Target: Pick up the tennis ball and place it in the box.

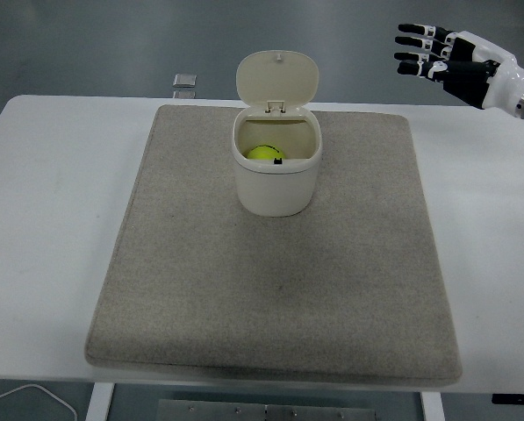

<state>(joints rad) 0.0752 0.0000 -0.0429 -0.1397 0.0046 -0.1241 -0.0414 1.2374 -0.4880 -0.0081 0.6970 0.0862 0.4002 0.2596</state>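
Fingers (412,41) of the right hand (450,63) are spreading apart and gripping nothing; the hand is hovering at the upper right of the frame, above the far right corner of the white table (42,202) and well apart from the box. The tennis ball (262,153) is lying inside the cream box (276,174), its yellow-green top showing just below the rim, toward the left of the opening. The box is standing upright on the far central part of the beige mat (270,289), and its hinged lid (277,77) is standing open, tilting back behind the opening. A small grey square object (184,81) is resting at the table's far edge, upper left of the box. A white cable (25,396) is trailing at the lower left corner of the frame.
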